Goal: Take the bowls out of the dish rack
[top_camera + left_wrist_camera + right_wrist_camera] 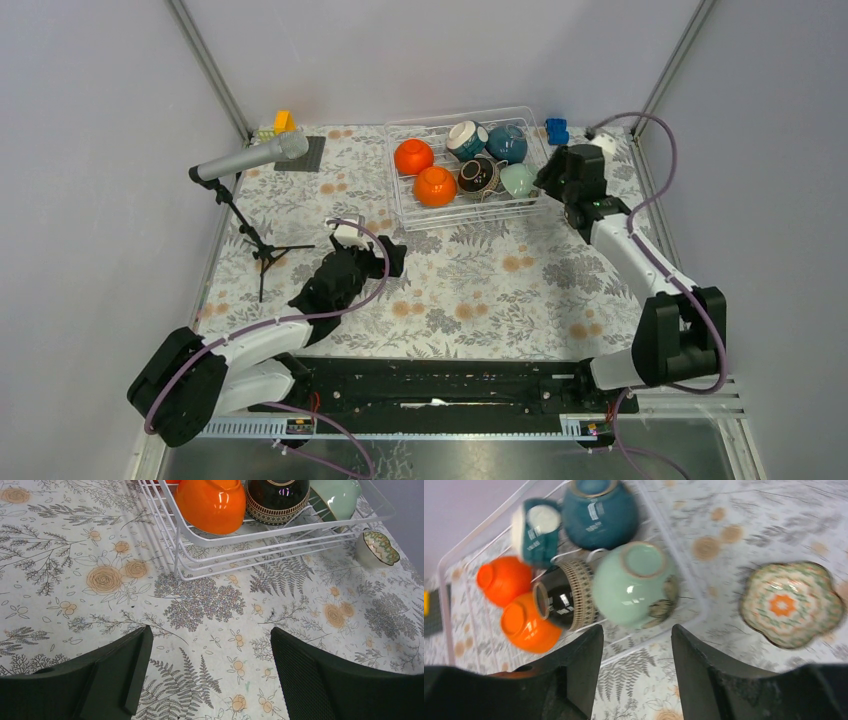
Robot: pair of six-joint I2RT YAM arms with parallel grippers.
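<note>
Right wrist view: my right claw stands parted and empty, hovering above the table at the near edge of the dish rack. Just ahead and to the right of it, a flower-patterned cream bowl sits upright on the table outside the rack, so I judge one bowl unloaded. Straight ahead, inside the rack, lies the mint bowl. Left of that are the dark brown bowl and the orange bowls, and farther ahead the teal bowls. Six are left to take out. My left claw, wide open and empty, hangs over the table short of the rack's corner.
</note>
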